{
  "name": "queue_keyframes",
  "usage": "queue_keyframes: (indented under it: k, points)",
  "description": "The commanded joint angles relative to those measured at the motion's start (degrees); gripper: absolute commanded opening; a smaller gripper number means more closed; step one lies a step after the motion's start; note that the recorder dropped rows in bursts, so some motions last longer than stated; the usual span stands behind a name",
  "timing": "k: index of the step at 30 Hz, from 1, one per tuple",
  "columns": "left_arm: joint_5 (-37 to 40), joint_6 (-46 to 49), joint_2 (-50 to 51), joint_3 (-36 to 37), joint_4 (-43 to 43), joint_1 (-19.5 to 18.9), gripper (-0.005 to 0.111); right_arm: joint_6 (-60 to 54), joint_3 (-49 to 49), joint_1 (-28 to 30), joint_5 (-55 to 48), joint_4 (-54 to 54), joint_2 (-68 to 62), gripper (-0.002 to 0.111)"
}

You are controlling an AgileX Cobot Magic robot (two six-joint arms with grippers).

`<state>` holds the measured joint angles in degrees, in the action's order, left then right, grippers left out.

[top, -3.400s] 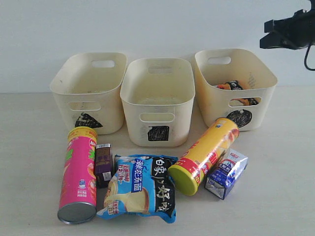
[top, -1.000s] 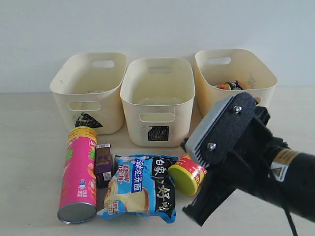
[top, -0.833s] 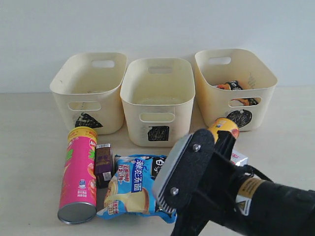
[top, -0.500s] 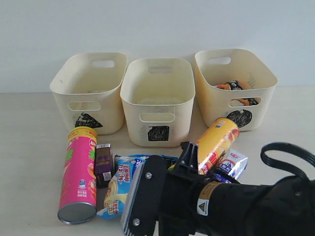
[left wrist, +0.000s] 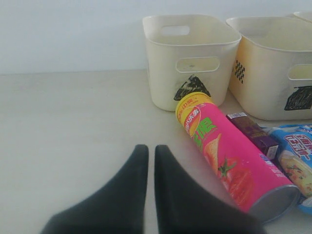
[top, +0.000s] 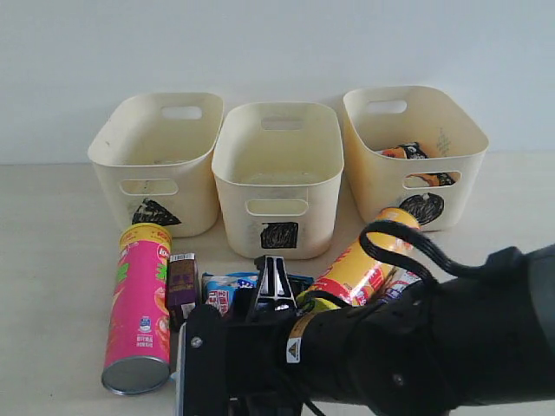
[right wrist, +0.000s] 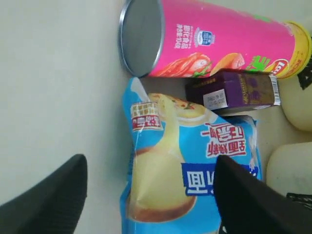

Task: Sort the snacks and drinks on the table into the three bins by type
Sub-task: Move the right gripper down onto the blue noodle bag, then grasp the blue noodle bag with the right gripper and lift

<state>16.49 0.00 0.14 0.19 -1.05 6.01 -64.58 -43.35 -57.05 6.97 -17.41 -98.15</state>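
**Your right claw is wide open over the blue noodle bag**

Your right gripper (right wrist: 150,163) has its two fingers far apart. One finger is on each side of the blue-white noodle bag (right wrist: 190,180), and nothing is in its grip. I cannot tell if the fingers touch the bag. In the exterior view your big black right arm (top: 416,347) hides most of that bag.

Your left gripper (left wrist: 150,151) is closed up tight with nothing in it. It hangs over a bare part of the table (top: 52,260), near the pink chip can (top: 139,308).

The pink chip can lies on its side, with its yellow lid toward the left bin (top: 117,178). The dark purple carton (top: 181,290) lies between the pink can and the blue bag, just beside both.

The yellow chip can (top: 360,264) lies on its side in front of the right bin (top: 373,182). The blue and white carton (top: 401,282) is just beside it, mostly hidden by your arm.

The orange noodle bag (top: 408,152) is inside the right bin. The middle bin (top: 234,199) stands between the other two.
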Motion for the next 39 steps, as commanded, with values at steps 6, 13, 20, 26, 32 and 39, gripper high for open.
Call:
queue_keyframes:
  k: [6, 13, 20, 26, 32, 39]
  points:
    - [-0.19, -0.42, -0.14, -0.19, 0.23, 0.27, 0.004, -3.6, -3.79, -0.09, 2.18, -0.08, -5.79, 0.073]
    - [-0.19, -0.42, -0.14, -0.19, 0.23, 0.27, 0.004, -5.57, -3.79, 0.01, 10.27, -1.46, -9.5, 0.086]
    - [-0.19, -0.42, -0.14, -0.19, 0.23, 0.27, 0.004, -18.3, -3.79, 0.11, 15.76, -16.83, -13.25, 0.086]
    - [-0.19, -0.42, -0.14, -0.19, 0.23, 0.27, 0.004, -18.82, -7.76, 3.05, 8.76, -20.27, -15.46, 0.085]
    - [-0.19, -0.42, -0.14, -0.19, 0.23, 0.27, 0.004, -24.44, -8.26, 3.25, 1.6, -20.27, -15.79, 0.0]
    - [-0.19, -0.42, -0.14, -0.19, 0.23, 0.27, 0.004, -24.37, -8.26, 3.25, 2.46, -20.83, -14.71, 0.0]
